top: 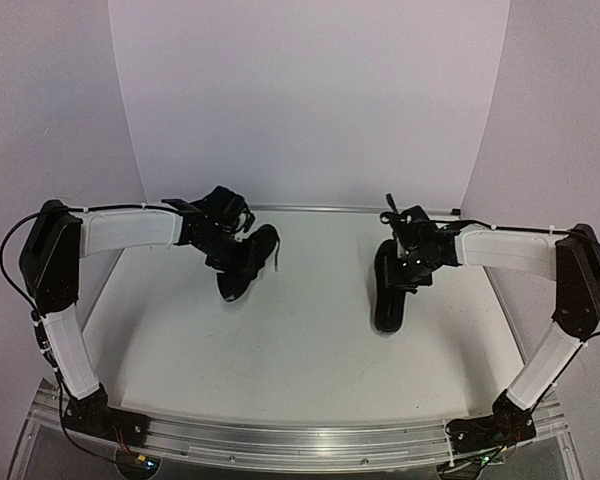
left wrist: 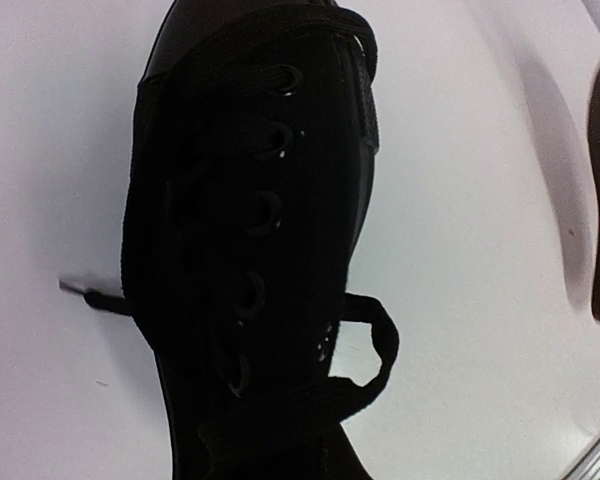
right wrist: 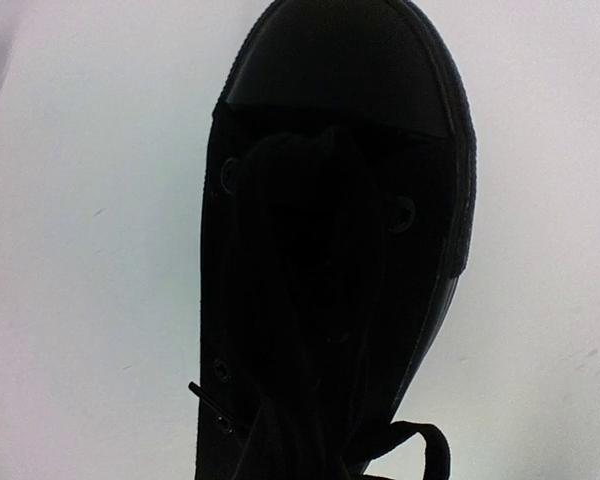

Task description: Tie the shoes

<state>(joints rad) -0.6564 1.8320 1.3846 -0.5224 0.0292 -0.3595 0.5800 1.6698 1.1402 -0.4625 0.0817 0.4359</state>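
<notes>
Rail [top: 300,440] at the near edge carries 2 arm bases, 1 per side. 2 arms, 2 grippers, 2 black shoes on 1 white table [top: 300,350]. The left gripper [top: 223,215] hangs over the middle of the left shoe [top: 246,265], which runs out ahead of it. The left wrist view is filled by this shoe [left wrist: 250,250], 1 lace loop [left wrist: 380,340] lying off its side; no fingers are in view, so I can't tell if the jaws are apart or together. The right gripper [top: 412,238] is over the far end of the right shoe [top: 390,295], whose toe cap [right wrist: 345,60] points away from the wrist. 1 loose lace [right wrist: 420,440] shows close under it. Fingers are unseen there too, so I cannot tell. The shoes are well apart.
</notes>
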